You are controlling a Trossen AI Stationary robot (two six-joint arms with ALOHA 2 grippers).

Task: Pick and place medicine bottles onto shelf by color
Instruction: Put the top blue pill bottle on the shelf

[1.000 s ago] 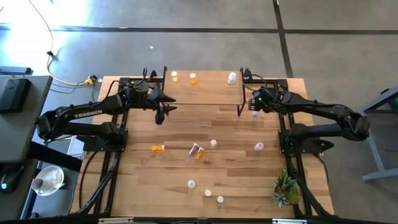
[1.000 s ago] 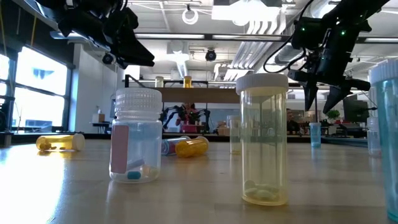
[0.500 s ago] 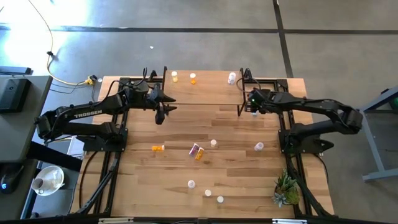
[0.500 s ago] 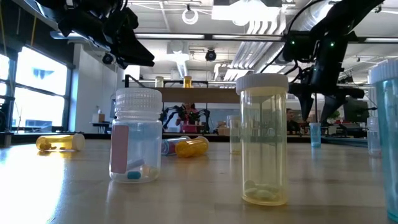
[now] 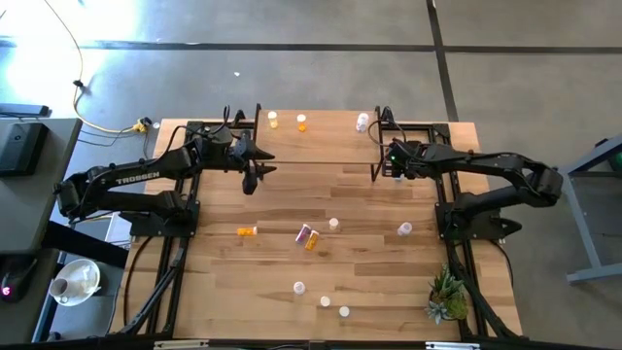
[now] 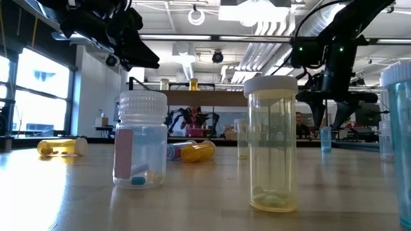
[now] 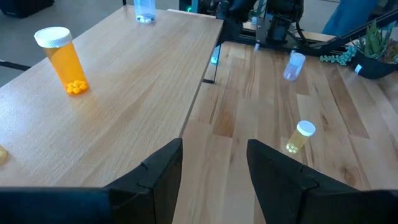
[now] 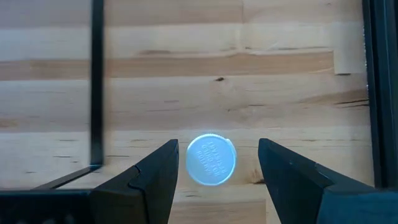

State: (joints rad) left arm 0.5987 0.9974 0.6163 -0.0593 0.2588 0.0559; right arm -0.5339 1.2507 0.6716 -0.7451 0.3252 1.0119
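The right gripper [image 5: 394, 167] has been lowered a little since a second ago, and is now poised straight above a white-capped bottle [image 8: 211, 159] standing on the table by the shelf leg, fingers spread either side, nothing gripped. The left gripper [image 5: 255, 175] is held unchanged at the shelf's left end, fingers apart. Three bottles are seen along the shelf's back edge
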